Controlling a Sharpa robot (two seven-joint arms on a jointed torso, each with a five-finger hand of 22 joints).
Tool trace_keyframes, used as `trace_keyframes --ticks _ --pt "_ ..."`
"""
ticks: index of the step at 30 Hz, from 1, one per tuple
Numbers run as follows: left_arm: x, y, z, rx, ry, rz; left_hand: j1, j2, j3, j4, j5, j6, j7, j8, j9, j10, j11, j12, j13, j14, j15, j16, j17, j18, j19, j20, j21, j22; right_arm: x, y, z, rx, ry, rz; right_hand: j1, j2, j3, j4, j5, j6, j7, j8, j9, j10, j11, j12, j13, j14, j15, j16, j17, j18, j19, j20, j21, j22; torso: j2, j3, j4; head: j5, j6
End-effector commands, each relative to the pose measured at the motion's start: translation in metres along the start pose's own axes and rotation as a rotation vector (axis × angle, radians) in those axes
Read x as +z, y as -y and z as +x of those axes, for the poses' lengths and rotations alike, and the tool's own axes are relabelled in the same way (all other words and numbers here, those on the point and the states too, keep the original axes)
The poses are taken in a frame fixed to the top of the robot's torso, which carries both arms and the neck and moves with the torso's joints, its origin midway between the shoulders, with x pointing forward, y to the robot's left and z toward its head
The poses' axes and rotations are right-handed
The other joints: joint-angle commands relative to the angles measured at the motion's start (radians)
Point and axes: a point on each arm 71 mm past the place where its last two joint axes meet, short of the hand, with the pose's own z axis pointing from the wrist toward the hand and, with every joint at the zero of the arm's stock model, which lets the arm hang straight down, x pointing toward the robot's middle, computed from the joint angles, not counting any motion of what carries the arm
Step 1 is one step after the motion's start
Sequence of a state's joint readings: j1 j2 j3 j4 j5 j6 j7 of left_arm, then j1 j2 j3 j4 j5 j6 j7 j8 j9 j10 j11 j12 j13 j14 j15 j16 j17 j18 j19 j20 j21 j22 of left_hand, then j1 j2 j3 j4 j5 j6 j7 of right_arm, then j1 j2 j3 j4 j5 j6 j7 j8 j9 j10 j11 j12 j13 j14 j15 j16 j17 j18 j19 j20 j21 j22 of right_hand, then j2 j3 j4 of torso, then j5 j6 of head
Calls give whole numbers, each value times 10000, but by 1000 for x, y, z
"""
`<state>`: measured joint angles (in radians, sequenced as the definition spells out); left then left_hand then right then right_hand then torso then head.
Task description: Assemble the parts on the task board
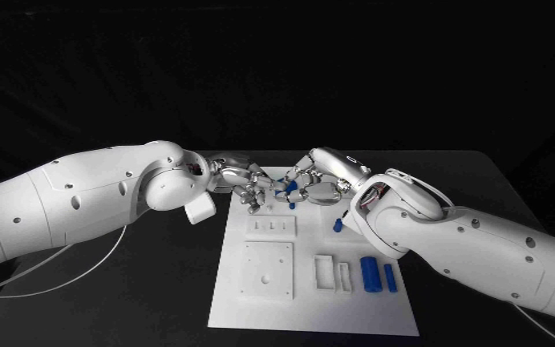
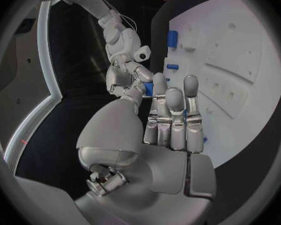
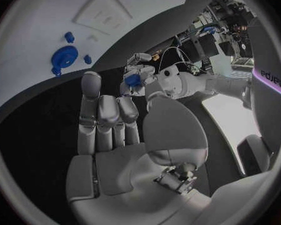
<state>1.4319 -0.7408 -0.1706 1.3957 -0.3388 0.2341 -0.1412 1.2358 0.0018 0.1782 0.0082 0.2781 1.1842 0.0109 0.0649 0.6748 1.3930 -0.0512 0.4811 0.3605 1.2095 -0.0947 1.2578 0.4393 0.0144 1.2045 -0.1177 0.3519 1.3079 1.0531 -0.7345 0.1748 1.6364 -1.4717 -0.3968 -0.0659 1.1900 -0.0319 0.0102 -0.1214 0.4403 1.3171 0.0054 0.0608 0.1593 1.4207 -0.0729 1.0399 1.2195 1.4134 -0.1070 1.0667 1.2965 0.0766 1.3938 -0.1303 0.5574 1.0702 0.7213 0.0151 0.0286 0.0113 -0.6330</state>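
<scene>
Nearest the head camera, at the near end of the white board (image 1: 312, 315), two blue bars (image 1: 370, 273) lie side by side toward its right edge, just beside a white slotted block (image 1: 327, 272). Left of that sits a square white plate (image 1: 267, 269) with small holes, and beyond it a smaller white plate (image 1: 269, 226). One more small blue piece (image 1: 338, 224) lies near the board's right edge, close under the right forearm.

At the far end of the board the two hands meet. The left hand (image 1: 237, 181) and the right hand (image 1: 314, 180) face each other with a small blue part (image 1: 289, 187) between their fingertips. The right wrist view shows the left hand pinching a blue part (image 3: 132, 79), so I judge it clamped on that piece. Whether the right hand also grips it, or only touches it, I cannot tell; its fingers (image 3: 106, 116) stand upright with nothing plainly in them.

The part looks like hard moulded plastic: light, stiff, smooth enough to slip. A fingertip pinch across its sides suits it best, leaving the mating end free. Being so light, it could twist or pop out if squeezed off-centre, so gentle, even pressure seems wise.
</scene>
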Motion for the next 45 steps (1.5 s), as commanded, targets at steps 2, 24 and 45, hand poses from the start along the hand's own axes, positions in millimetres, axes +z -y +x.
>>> trace_keyframes --ticks 2,24,45 --pt "1 5 1 -12 -16 284 176 364 431 -204 549 -75 49 69 115 44 5 -75 -28 -65 1 58 -16 -71 -37 36 24 205 -1 -1 3 12 -168 -9 119 -5 61 23 -24 194 -99 29 -18 56 0 -60 -18 73 -12 -32 -15 -89 76 15 -71 21 1 -2 2 -5 -11" --pt "3 1 -5 125 1264 -72 -1103 588 1765 -1629 2414 459 -95 81 1520 540 -177 40 125 327 -184 286 245 16 -32 -142 968 207 -3 10 1 243 -168 443 205 -449 -249 545 -62 -1610 660 29 -888 -1275 502 -3240 -2971 -1068 407 -2892 -2312 116 -157 456 -2053 -1313 -3 -5 -2 -8 -50" --pt "3 0 -3 1816 1477 -492 -935 387 1711 -1698 2604 588 -104 53 1259 630 -202 -17 149 383 -208 285 341 45 -73 -162 1180 196 -13 42 -18 918 297 1293 740 -451 -789 584 -43 -2551 943 22 -921 -1905 708 -3247 -5055 -1777 622 -2972 -4113 66 -21 678 -3472 -2788 -11 -10 -13 19 -69"
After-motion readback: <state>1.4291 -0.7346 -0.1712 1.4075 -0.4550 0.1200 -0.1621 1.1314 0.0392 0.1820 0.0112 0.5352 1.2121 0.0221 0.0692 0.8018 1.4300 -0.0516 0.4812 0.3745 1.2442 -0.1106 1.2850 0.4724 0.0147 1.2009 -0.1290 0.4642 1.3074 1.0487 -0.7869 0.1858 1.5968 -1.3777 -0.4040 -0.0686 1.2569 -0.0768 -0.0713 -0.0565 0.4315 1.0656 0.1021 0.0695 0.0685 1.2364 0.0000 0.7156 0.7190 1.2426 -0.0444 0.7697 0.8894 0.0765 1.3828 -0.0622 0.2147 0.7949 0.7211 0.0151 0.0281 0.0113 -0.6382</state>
